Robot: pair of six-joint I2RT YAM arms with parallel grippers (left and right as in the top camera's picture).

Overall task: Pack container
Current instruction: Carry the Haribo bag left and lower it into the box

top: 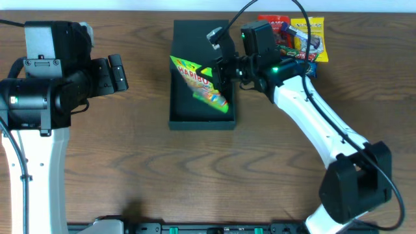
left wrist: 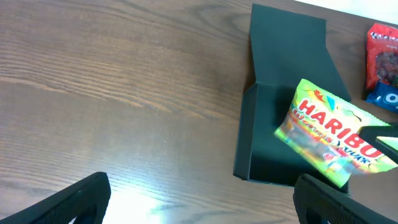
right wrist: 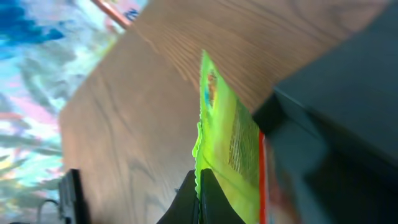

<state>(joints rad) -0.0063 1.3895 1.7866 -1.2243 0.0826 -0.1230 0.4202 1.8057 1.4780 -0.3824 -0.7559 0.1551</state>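
The container [top: 179, 120] is a dark box, open, with its flap lid [top: 195, 29] lying flat behind it; it also shows in the left wrist view [left wrist: 261, 143]. My right gripper [top: 220, 71] is shut on the edge of a yellow-green Haribo packet [top: 203, 84], holding it tilted over the box's open cavity. In the right wrist view the fingers [right wrist: 199, 199] pinch the packet's crimped edge [right wrist: 227, 137]. The packet shows in the left wrist view [left wrist: 329, 134] too. My left gripper [top: 117, 73] is open and empty, over bare table left of the box.
A pile of snack packets [top: 299, 36], red, yellow and blue, lies at the back right beside the right arm. Red and blue packets [left wrist: 382, 62] show at the right edge of the left wrist view. The table is dark wood.
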